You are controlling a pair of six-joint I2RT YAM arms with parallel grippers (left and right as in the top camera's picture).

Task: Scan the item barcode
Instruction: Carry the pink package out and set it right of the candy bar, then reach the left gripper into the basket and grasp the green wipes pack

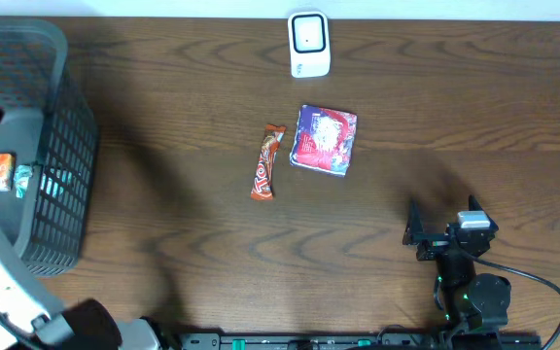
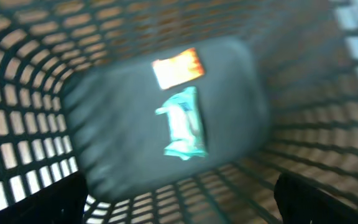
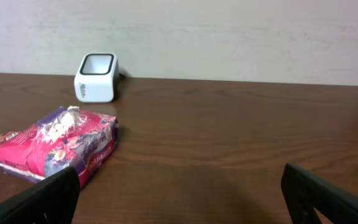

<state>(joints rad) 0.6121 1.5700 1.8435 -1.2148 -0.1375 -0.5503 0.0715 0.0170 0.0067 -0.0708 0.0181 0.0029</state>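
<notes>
The white barcode scanner [image 1: 309, 44] stands at the table's far edge and shows again as the scanner [image 3: 96, 77]. In front of it lie a pink-and-purple packet [image 1: 325, 140] and a brown candy bar [image 1: 267, 162]. My right gripper [image 1: 443, 222] rests near the front right, open and empty, with the pink packet [image 3: 58, 144] ahead to its left. My left gripper [image 2: 179, 202] hangs open over the dark mesh basket [image 1: 61, 146]. Below it, on the basket floor, lie a teal packet [image 2: 184, 124] and an orange-and-white packet [image 2: 178, 68], neither of them touched.
The basket's mesh walls [image 2: 23, 124] surround the left gripper's view on all sides. A pale wall [image 3: 229, 31] rises behind the table's far edge. Bare wood [image 1: 183, 117] lies between the basket and the items on the table.
</notes>
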